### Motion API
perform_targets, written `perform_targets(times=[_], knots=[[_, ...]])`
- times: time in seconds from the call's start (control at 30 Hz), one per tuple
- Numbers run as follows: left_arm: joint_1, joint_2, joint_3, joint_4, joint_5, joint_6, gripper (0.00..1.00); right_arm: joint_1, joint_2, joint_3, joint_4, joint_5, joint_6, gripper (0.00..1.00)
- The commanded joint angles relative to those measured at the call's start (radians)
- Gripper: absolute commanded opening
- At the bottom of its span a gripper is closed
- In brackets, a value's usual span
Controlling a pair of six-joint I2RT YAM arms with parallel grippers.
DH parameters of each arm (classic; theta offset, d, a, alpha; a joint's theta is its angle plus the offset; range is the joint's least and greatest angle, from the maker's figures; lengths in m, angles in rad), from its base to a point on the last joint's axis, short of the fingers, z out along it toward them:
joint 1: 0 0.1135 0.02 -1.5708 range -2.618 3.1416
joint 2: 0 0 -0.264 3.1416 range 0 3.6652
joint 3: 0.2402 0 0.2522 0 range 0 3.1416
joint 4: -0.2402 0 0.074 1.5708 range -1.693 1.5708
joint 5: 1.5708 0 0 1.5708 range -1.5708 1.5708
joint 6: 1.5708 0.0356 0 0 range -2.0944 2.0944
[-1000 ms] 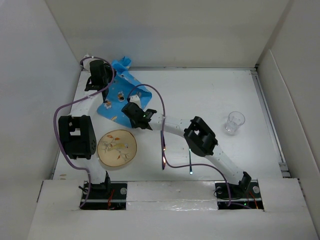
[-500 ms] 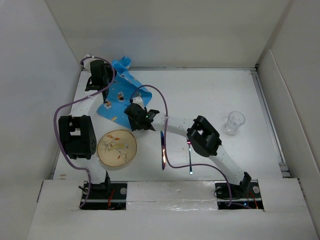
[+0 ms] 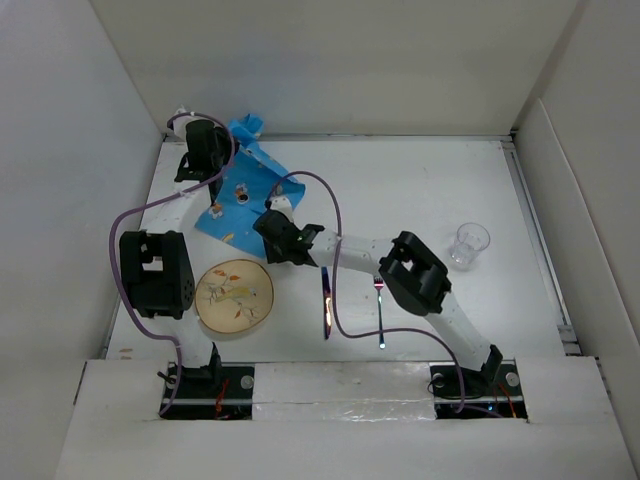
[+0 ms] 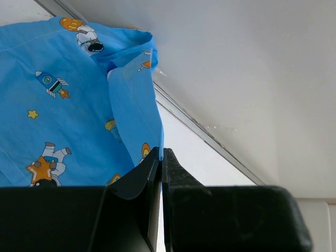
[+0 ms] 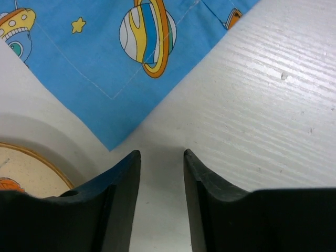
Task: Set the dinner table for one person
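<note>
The dinner table (image 3: 420,190) is a white top with upright white panels. A blue cartoon-printed placemat (image 3: 245,190) lies rumpled at its far left. My left gripper (image 3: 205,170) is shut on the placemat's raised edge; in the left wrist view the jaws (image 4: 161,153) pinch the cloth (image 4: 63,105). My right gripper (image 3: 270,228) is open and empty, low over bare table just off the placemat's near corner (image 5: 113,142); its tips (image 5: 161,153) hold nothing. A round printed plate (image 3: 234,296) sits near the left front.
A knife (image 3: 326,300) and a fork (image 3: 380,312) lie side by side in front of the middle. A clear glass (image 3: 468,245) stands at the right. The plate's rim (image 5: 26,163) shows beside my right fingers. Purple cables loop over both arms.
My right arm's elbow has swung right and toward the front, and its gripper has shifted slightly toward the front beside the placemat's corner. My left gripper stays shut on the cloth and has barely moved.
</note>
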Motion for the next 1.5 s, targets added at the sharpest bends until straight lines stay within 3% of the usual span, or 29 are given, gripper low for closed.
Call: perform_targets(times=[0.0,0.1,0.3,0.43,0.57,0.7,0.87,1.03,1.33,1.4,1.43,1.47], knots=[[0.001,-0.036,0.017,0.056,0.006,0.009,0.00,0.004,0.039,0.106,-0.024,0.008,0.008,0.48],[0.001,-0.034,0.020,0.053,0.004,0.014,0.00,0.004,0.104,0.186,-0.069,-0.001,0.008,0.58],[0.001,-0.030,0.028,0.050,0.001,0.025,0.00,0.004,0.164,0.214,-0.089,-0.018,0.007,0.54],[0.001,-0.028,0.026,0.048,-0.005,0.023,0.00,0.004,0.174,0.199,-0.120,0.005,0.019,0.41],[0.021,-0.033,0.019,0.056,-0.001,0.016,0.00,0.022,0.154,0.165,-0.154,0.079,0.016,0.15],[0.030,-0.033,0.017,0.056,-0.002,0.016,0.00,0.022,0.132,0.143,-0.227,0.162,0.030,0.01],[0.039,-0.034,0.016,0.050,-0.013,0.020,0.00,-0.048,0.031,-0.022,-0.133,0.139,0.033,0.00],[0.039,-0.036,0.013,0.053,-0.005,0.019,0.00,-0.108,-0.073,-0.064,-0.123,0.192,-0.006,0.00],[0.004,-0.036,0.020,0.038,-0.033,0.039,0.00,-0.244,-0.173,-0.174,-0.051,0.154,-0.070,0.00],[0.004,-0.039,0.022,0.031,-0.046,0.051,0.00,-0.295,-0.222,-0.234,0.007,0.087,-0.090,0.00],[0.004,-0.042,0.022,0.031,-0.047,0.051,0.00,-0.295,-0.222,-0.251,0.007,0.087,-0.090,0.03],[0.004,-0.042,0.022,0.030,-0.048,0.052,0.00,-0.306,-0.230,-0.266,0.032,0.036,-0.092,0.12]])
